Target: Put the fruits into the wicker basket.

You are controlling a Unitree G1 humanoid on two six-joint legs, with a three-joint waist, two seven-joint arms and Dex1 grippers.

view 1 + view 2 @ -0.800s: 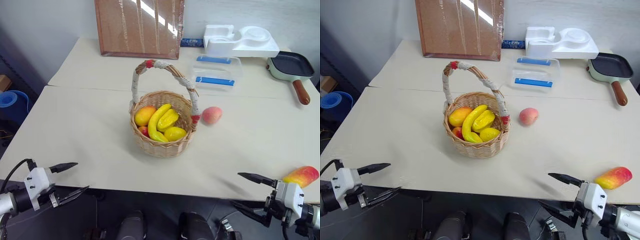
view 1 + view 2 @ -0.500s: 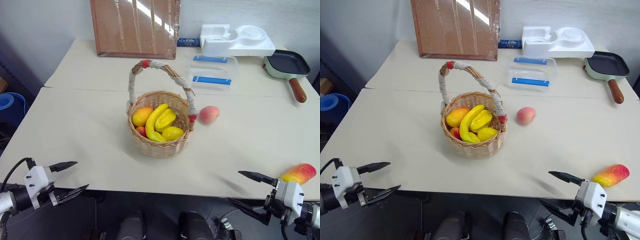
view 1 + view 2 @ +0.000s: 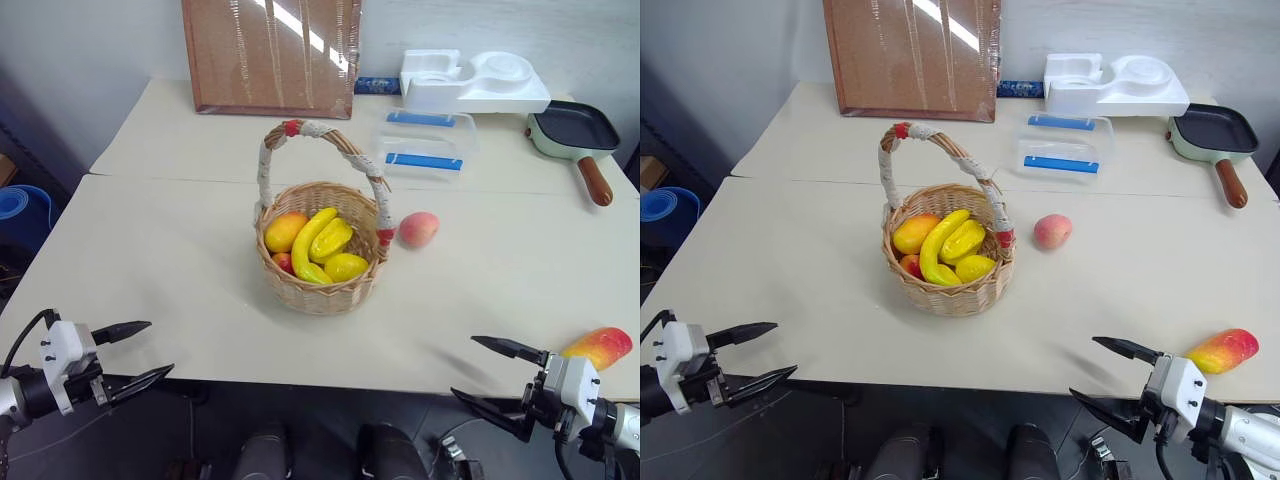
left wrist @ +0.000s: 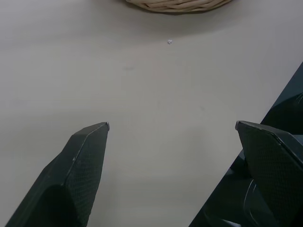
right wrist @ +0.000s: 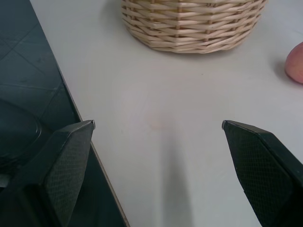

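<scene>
The wicker basket (image 3: 322,272) stands mid-table, its arched handle wrapped in white cloth with red ends; yellow bananas and an orange-red fruit lie inside. A pink-red peach (image 3: 418,229) rests on the table just right of the basket. The red-to-yellow mango (image 3: 598,348) lies at the table's near right edge. My left gripper (image 3: 137,353) hovers open at the near left edge, empty. Just left of the mango, my right gripper (image 3: 482,372) is open and empty at the near edge. The basket's base (image 5: 191,26) and a sliver of peach (image 5: 295,62) appear in the right wrist view.
At the back stand a brown board (image 3: 272,55), a white foam tray (image 3: 472,80), a clear lidded box with blue strips (image 3: 425,145) and a green pan with a wooden handle (image 3: 577,140). A seam (image 3: 180,180) runs across the table behind the basket.
Both grippers have hardly moved from their places and stay open. The camera has shifted a little; basket and fruits have not moved.
</scene>
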